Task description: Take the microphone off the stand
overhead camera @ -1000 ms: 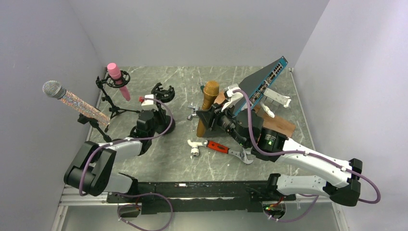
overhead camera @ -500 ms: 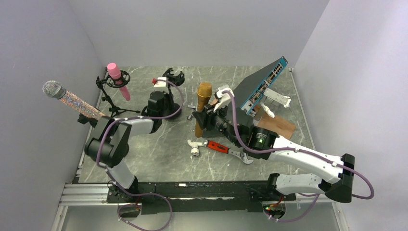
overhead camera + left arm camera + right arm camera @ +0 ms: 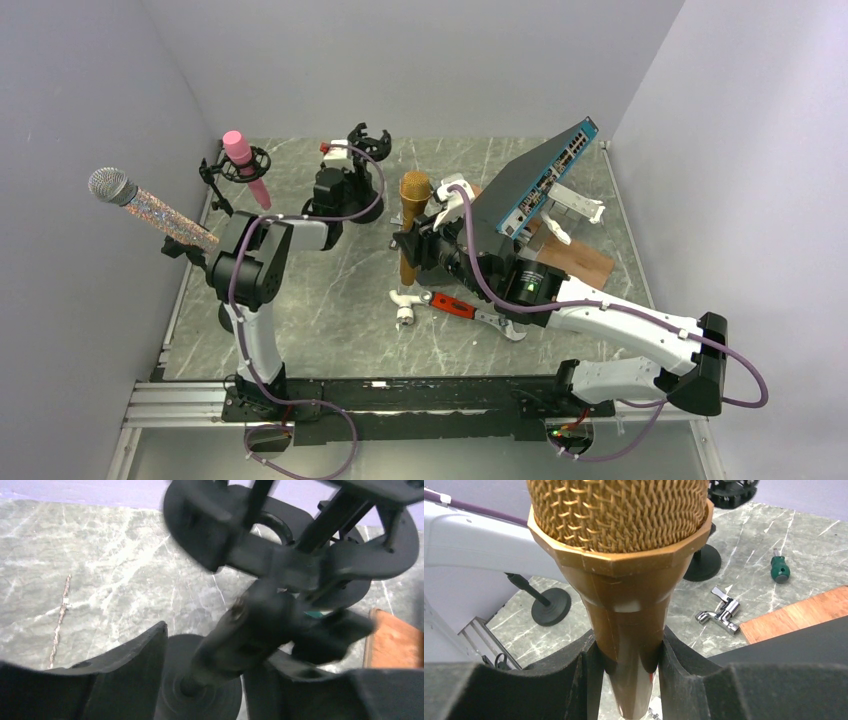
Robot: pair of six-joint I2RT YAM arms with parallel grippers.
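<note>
Mid-table, right hand (image 3: 626,647) clasping gold microphone (image 3: 621,545), left hand (image 3: 205,680) releasing stand (image 3: 280,565)

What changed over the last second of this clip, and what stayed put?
The left gripper, now releasing the empty stand, carried it away from the arm bases toward the far wall as the arm stretched out. The right gripper, clamped on the gold microphone, shifted it slightly leftward. The pink microphone, glitter microphone, network switch and wrench stayed put.
</note>
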